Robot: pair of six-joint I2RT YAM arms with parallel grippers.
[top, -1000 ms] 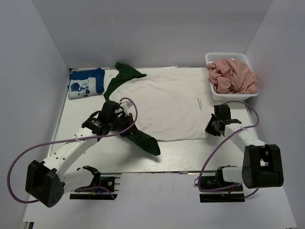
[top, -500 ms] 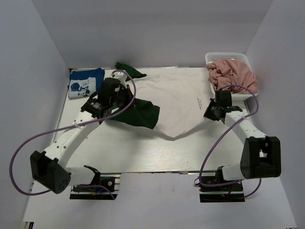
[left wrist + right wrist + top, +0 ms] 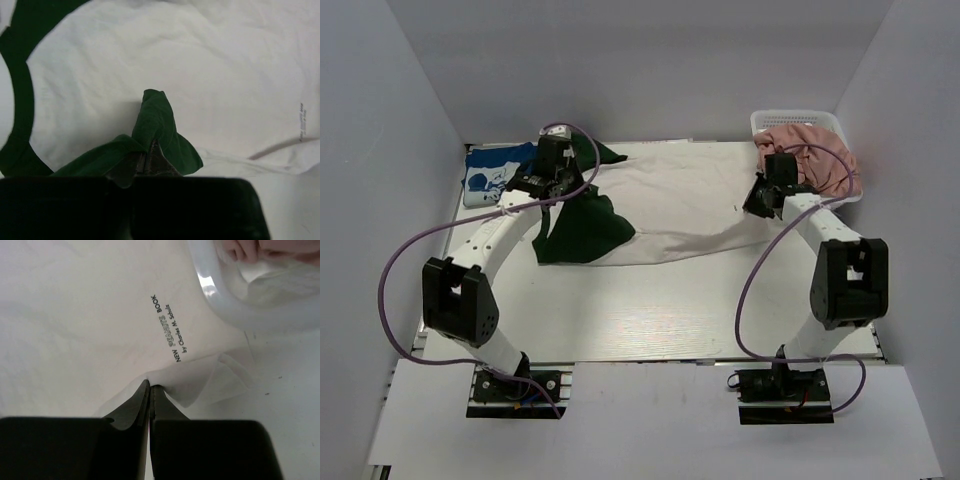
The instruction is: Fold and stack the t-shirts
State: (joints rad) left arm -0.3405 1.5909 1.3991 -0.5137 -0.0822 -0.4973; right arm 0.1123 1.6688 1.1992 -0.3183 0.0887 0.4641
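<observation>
I judged matched, level lowering best: left gripper (image 3: 148, 159) clamped green sleeve (image 3: 156, 117), right gripper (image 3: 150, 389) clamped white hem (image 3: 192, 389).

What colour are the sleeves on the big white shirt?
The sleeves are dark green, clearest in the left wrist view.

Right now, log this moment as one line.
white t-shirt mid-fold | left gripper shut on green sleeve | right gripper shut on hem corner

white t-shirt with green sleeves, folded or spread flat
White t-shirt partly folded: left gripper pinches its green sleeve, right gripper a white edge, both holding cloth doubled over the rest.
</observation>
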